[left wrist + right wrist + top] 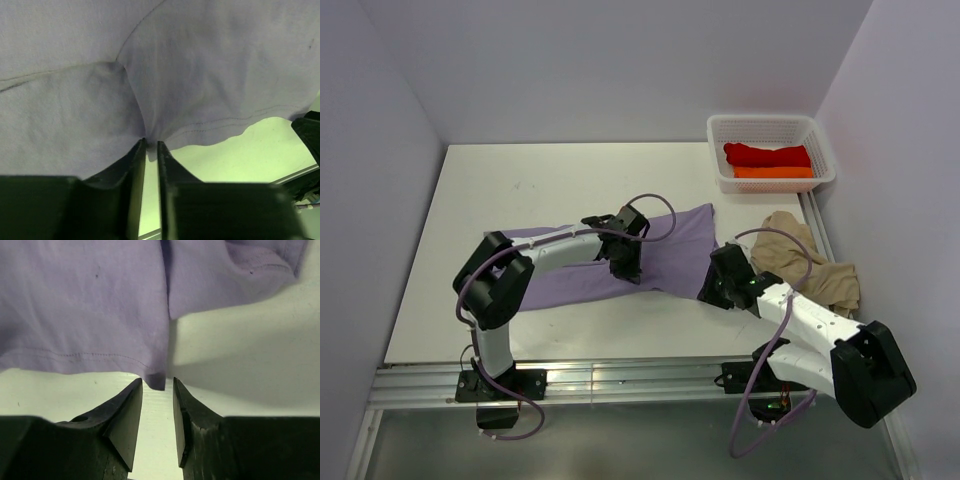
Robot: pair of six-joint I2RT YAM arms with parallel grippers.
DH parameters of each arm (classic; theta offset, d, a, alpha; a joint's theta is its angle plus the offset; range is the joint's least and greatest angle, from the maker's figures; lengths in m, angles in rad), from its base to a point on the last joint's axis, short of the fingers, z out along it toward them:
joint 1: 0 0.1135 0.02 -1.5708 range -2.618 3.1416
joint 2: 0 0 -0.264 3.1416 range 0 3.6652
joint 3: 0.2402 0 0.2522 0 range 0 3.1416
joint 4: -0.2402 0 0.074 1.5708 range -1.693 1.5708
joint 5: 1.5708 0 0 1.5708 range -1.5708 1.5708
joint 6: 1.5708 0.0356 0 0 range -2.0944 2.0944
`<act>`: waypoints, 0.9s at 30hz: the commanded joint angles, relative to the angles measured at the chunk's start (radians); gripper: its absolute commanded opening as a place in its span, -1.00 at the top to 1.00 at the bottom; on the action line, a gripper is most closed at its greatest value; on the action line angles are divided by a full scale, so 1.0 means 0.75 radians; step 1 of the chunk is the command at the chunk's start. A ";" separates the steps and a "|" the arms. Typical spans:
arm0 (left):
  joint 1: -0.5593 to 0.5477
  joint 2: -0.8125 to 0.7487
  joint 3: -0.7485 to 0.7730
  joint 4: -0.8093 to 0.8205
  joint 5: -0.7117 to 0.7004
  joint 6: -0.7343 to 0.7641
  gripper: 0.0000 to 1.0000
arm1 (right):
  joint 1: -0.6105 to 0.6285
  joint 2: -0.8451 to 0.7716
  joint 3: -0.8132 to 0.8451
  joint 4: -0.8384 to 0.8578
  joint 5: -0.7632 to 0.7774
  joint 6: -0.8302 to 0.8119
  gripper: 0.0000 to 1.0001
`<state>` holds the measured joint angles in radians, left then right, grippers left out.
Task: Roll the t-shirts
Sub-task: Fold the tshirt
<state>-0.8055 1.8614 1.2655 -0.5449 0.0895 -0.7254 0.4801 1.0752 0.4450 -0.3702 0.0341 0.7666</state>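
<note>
Four t-shirts show together only from above. The lavender t-shirt (570,285) lies spread on the table (520,190) beneath both grippers. The beige t-shirt (820,275) sits crumpled just to the right of the right gripper (715,288). The red t-shirt (767,155) and the orange t-shirt (772,172) lie side by side in the white basket (775,184), well beyond that gripper.

From up there we cannot read how the jaws stand on either gripper, so we turn to the wrist cameras. At the left gripper (623,265), the fingers (132,170) stand almost together with only a slim slit between them. The lavender hem gathers into a pucker right at their tips, but we cannot tell whether it is pinched. The right fingers (125,410) stand plainly apart and grip nothing. A corner of the lavender hem lies just ahead, between their tips, with bare table to either side.
</note>
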 commanded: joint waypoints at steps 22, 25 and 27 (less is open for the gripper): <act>0.910 -0.537 -0.301 0.143 0.085 0.010 0.70 | 0.102 -0.049 0.092 0.205 0.184 0.356 0.62; 1.010 -0.490 -0.323 0.176 0.096 0.022 0.87 | 0.117 0.100 0.137 0.250 0.188 0.365 0.95; 1.045 -0.439 -0.335 0.201 0.104 0.034 0.99 | 0.125 0.194 0.175 0.254 0.214 0.365 1.00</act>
<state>-0.0475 1.4986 1.0294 -0.4622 0.1291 -0.7162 0.5598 1.1576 0.5194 -0.2314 0.1425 1.0077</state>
